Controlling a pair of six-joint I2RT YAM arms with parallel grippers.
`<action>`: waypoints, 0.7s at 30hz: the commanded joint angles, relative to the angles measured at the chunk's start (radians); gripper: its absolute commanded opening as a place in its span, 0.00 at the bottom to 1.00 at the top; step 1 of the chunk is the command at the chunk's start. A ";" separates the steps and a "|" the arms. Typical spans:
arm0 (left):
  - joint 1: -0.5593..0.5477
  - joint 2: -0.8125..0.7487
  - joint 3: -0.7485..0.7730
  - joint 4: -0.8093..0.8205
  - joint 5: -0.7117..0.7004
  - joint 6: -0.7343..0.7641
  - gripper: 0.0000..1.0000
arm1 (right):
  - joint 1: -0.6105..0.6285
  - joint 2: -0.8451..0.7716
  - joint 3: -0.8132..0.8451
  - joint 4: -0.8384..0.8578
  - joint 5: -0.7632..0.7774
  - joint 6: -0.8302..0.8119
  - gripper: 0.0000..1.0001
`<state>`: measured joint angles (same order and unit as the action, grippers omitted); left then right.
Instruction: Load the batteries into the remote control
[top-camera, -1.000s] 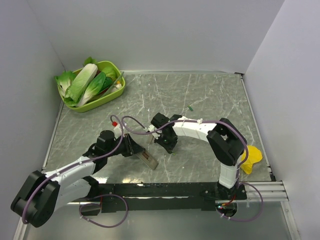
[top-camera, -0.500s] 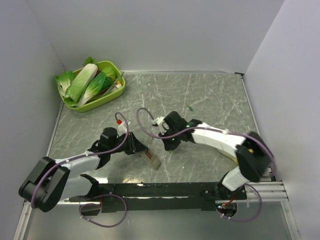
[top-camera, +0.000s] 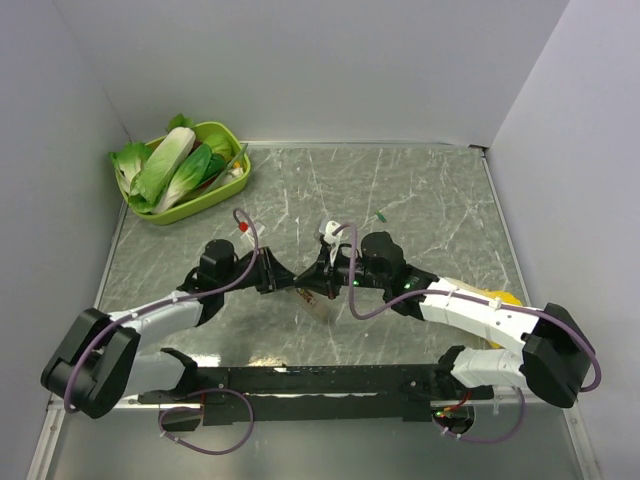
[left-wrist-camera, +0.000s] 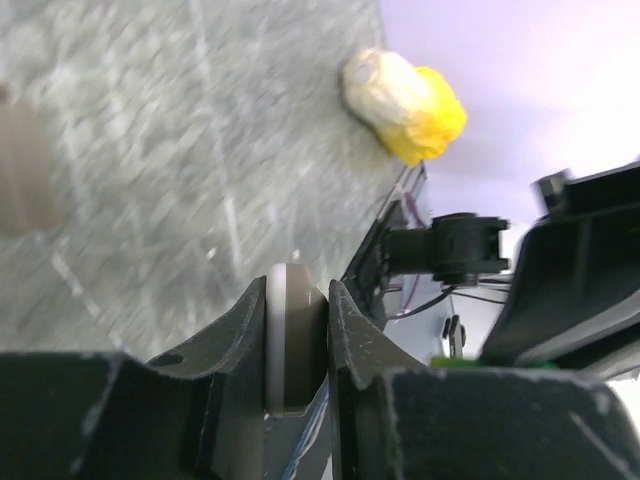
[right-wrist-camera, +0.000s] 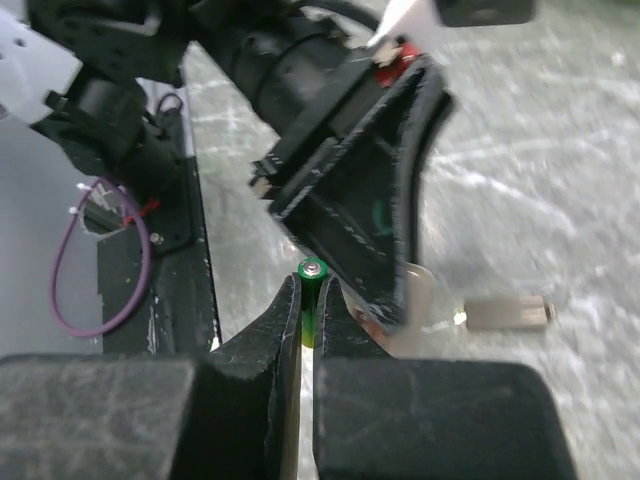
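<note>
Green battery (right-wrist-camera: 311, 272): pinched in right gripper (right-wrist-camera: 307, 300), jaws closed on it, tip protruding.
Remote control (left-wrist-camera: 293, 345): edge-on, clamped narrowly by left gripper (left-wrist-camera: 295, 292), over mid-table (top-camera: 430, 200).
Second battery (top-camera: 382, 215): loose on table, well apart.
Obstruction: left gripper body crowds the held battery's tip.
Surroundings: vegetable tray (top-camera: 243, 178) far-left; yellow lump (left-wrist-camera: 405, 92).

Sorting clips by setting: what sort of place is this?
Likely a robot lab test cell: plain white walls box in a marble-patterned table, two arms mount on a rail at its near edge, and a tray of leafy vegetables sits far left.
</note>
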<state>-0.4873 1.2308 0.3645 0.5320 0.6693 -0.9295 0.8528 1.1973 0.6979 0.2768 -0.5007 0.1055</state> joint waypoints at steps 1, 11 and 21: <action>0.013 -0.063 0.071 -0.009 0.046 -0.009 0.01 | 0.014 -0.030 -0.026 0.153 -0.027 -0.067 0.00; 0.030 -0.134 0.088 -0.067 0.084 -0.080 0.01 | 0.023 -0.090 -0.072 0.090 0.054 -0.181 0.00; 0.032 -0.186 0.125 -0.158 0.090 -0.089 0.01 | 0.037 -0.082 -0.075 0.099 0.056 -0.224 0.00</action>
<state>-0.4572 1.0771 0.4435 0.3775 0.7319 -0.9913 0.8753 1.1309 0.6193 0.3462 -0.4454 -0.0822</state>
